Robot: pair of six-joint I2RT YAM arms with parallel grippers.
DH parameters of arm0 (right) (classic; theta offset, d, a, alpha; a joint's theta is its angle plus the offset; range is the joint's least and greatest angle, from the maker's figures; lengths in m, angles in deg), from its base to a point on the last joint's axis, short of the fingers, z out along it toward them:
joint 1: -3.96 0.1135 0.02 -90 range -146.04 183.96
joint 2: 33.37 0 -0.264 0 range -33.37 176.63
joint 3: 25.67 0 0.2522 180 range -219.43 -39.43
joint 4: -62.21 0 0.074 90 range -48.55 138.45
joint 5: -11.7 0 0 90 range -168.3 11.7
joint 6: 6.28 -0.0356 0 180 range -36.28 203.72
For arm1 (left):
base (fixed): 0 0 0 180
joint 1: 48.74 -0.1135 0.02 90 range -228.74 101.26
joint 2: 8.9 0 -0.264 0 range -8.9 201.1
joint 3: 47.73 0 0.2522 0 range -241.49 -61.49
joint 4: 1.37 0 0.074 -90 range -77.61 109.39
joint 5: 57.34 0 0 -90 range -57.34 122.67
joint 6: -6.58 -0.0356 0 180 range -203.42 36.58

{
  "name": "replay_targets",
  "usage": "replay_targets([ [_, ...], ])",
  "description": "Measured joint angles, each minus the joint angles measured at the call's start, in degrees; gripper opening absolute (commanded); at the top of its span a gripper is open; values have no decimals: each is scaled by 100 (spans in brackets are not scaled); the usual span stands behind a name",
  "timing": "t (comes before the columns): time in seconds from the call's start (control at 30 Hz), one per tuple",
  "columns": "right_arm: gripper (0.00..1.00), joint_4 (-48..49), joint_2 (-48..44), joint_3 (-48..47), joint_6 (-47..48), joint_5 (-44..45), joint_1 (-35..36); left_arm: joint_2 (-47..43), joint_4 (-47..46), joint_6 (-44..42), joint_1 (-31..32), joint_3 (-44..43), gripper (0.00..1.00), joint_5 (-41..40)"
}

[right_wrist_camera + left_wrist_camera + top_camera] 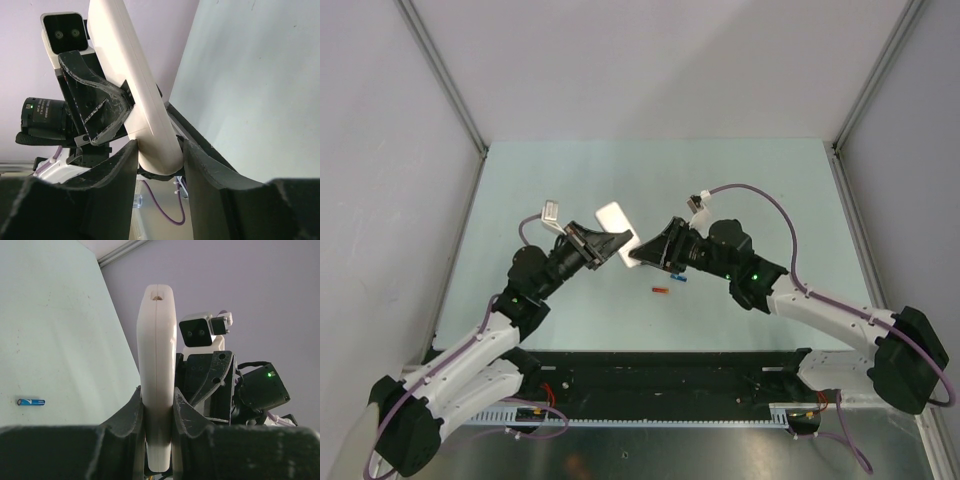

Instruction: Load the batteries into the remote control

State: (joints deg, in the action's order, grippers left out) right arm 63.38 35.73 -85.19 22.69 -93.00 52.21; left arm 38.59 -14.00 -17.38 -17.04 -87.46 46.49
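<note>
Smooth white plastic remote control (156, 370), matt table (570, 170)

Reaching inward from both sides, nose to nose, with left gripper (621, 241) clamped on one remote control (614, 217) and right gripper part open around its end.

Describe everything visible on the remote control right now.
The remote control is a slim, flat white handset, plastic-looking, with rounded ends. Only its plain white face and edges show; no buttons are visible. In the left wrist view a seam runs down the edge and a small notch sits at the top end. It is held clear of the table. The left gripper is clamped on its two faces. The right gripper brackets one end, firm contact unclear.
</note>
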Motion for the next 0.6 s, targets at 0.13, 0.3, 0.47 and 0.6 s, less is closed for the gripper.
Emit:
replay_targets([
  [0.13,48,129,68,0,-52,-13,-2,-50,2,0,0,7,0,2],
  [0.3,49,170,109,0,-109,-28,-7,-79,2,-2,0,44,0,-9],
  [0.47,51,192,133,0,-155,-31,-11,-79,2,0,0,52,0,-4],
  [0.6,49,269,173,0,-203,-28,-17,-79,0,0,0,55,0,-2],
])
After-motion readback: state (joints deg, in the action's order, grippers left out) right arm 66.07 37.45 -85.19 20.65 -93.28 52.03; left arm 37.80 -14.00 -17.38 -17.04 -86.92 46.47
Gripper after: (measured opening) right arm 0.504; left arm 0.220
